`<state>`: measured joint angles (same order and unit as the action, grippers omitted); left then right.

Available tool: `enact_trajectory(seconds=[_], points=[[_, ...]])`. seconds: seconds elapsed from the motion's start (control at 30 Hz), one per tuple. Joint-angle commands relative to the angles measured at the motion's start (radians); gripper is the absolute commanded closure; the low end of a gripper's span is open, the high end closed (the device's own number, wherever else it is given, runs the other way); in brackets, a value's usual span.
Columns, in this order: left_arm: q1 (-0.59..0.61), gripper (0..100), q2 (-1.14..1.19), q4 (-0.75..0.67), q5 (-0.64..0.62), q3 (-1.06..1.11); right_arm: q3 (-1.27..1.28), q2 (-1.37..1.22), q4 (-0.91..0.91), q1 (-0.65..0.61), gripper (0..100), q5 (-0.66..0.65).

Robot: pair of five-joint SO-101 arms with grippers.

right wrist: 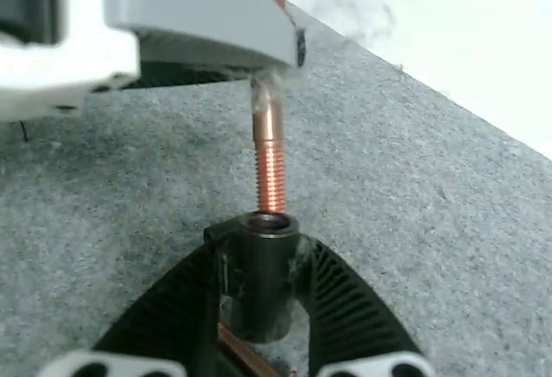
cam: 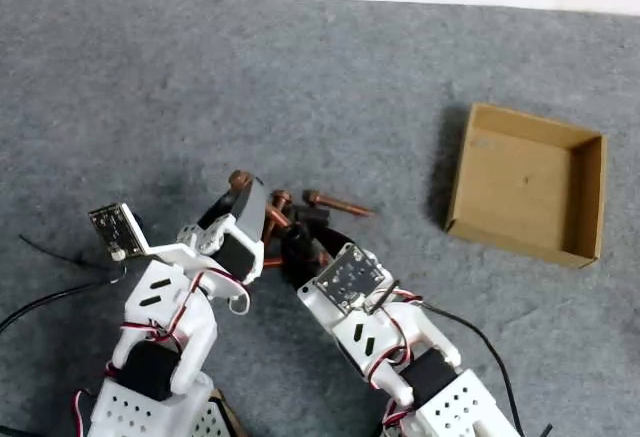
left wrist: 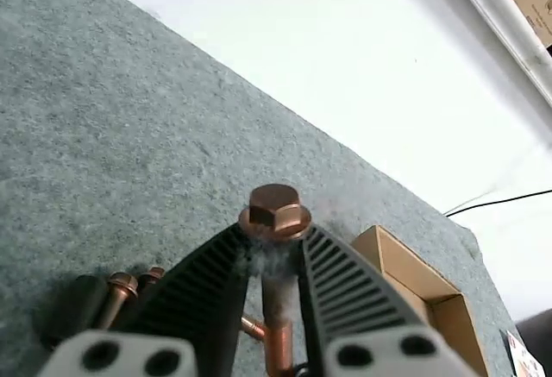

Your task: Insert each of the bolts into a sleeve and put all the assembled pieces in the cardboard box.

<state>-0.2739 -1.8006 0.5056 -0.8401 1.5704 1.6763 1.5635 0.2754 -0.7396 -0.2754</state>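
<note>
As the left gripper (left wrist: 274, 249) clamps the bolt (left wrist: 274, 210), its tip sits at the mouth of the sleeve (right wrist: 257, 295), axes aligned. The right gripper (right wrist: 259, 243) clasps that sleeve.

Copper bolt (left wrist: 274, 213), black sleeve (right wrist: 261, 273), grey mat (cam: 200, 87), tan cardboard box (cam: 520, 182)

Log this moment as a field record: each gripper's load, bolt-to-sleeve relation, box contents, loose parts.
Left gripper: shut on copper bolt, head clear of the jaws
Right gripper: shut on black sleeve, opening facing the bolt
Bolt to sleeve: threaded tip at the sleeve's opening, in line; entry depth unclear
Cardboard box: nothing visible inside
Loose bolts: lying on the grey table surface by the grippers
</note>
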Motion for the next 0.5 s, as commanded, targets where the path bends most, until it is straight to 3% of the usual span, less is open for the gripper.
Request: enact_trajectory(seconds=[0.0, 0.23, 0.47], points=[[-0.027, 99, -0.021, -0.021, -0.006, -0.074, 0.151, 0.013, -0.024, -0.004, 99.4, 0.003], [-0.025, 99, -0.021, 0.196, -0.005, -0.234, 0.151, 0.013, -0.022, -0.004, 99.4, 0.003], [-0.028, 99, -0.019, 0.216, -0.005, -0.217, 0.15, 0.013, -0.022, -0.004, 99.4, 0.003]])
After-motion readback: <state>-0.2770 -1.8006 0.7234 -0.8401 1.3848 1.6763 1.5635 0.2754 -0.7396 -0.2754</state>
